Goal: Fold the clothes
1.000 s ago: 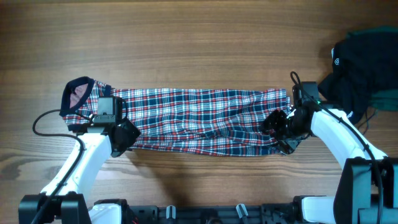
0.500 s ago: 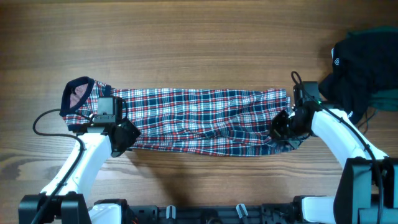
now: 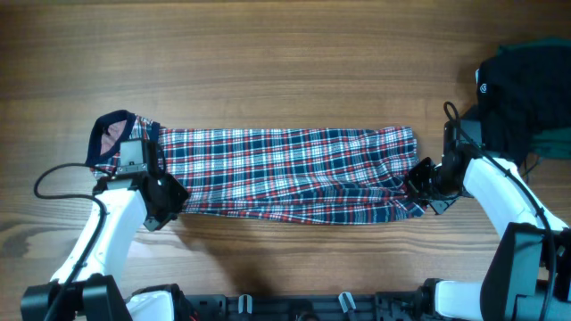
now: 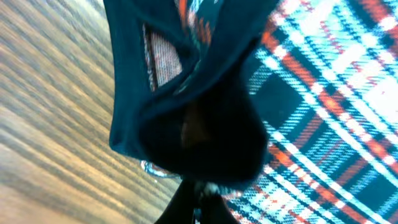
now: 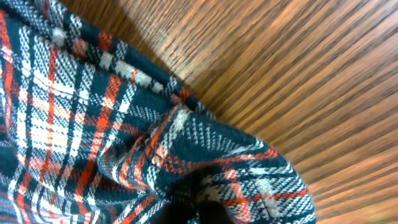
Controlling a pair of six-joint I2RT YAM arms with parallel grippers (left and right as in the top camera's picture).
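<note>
The plaid shirt (image 3: 285, 169) lies stretched in a long band across the table, its navy collar (image 3: 111, 134) at the left end. My left gripper (image 3: 169, 198) is shut on the shirt's near edge by the collar; the left wrist view shows dark collar fabric (image 4: 193, 124) bunched over the fingers. At the right end, my right gripper (image 3: 419, 189) is shut on the shirt's near corner, and plaid cloth (image 5: 211, 162) folds over its fingers in the right wrist view. A black garment (image 3: 517, 89) with a small white logo lies at the far right.
Green fabric (image 3: 535, 49) shows beside the black garment at the right edge. Bare wooden table (image 3: 268, 53) runs behind the shirt, and a narrow strip of it lies in front. The arm bases stand along the near edge.
The right gripper has moved rightward and shut on the shirt's right corner. The left gripper moved left with its hold. The shirt now lies tauter and flatter.
</note>
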